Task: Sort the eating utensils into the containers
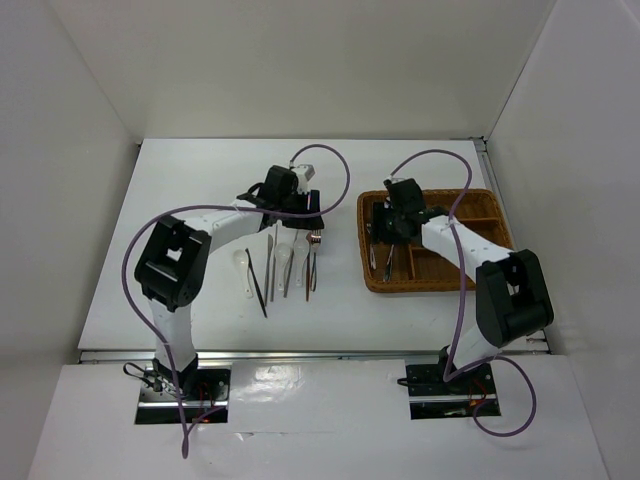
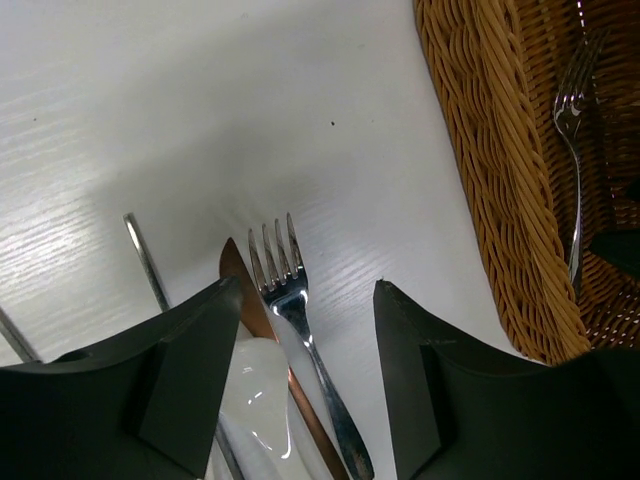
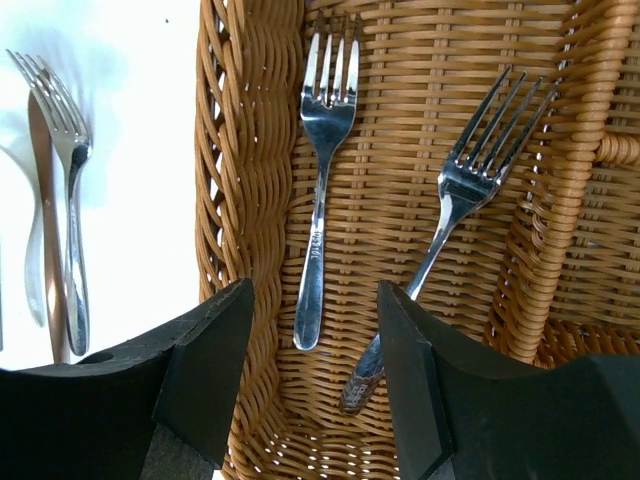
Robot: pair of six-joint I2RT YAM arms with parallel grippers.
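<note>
- The white bench (image 1: 180, 200) carries the loose utensils in a rough row. A white spoon (image 1: 243, 268) lies farthest left, with a dark stick (image 1: 257, 283) just beside it and more pieces bunched to the right.
- The left gripper (image 2: 305, 300) hovers over the right end of that bunch, fingers apart and gripping nothing.
- Under its gap a silver fork (image 2: 275, 262) lies touching a brown stick (image 2: 238, 280). A second spoon bowl (image 2: 255, 400) overlaps that stick, and a grey stick (image 2: 145, 260) lies further left.
- The wicker tray (image 1: 440, 288) sits just right of the bunch, its woven wall near the silver fork.
- The right gripper (image 3: 312, 290) hangs over the tray's leftmost compartment, fingers apart and empty.
- In that compartment lie a straight fork (image 3: 325, 110) and a tilted fork (image 3: 465, 180), whose handle end runs under the right finger.
</note>
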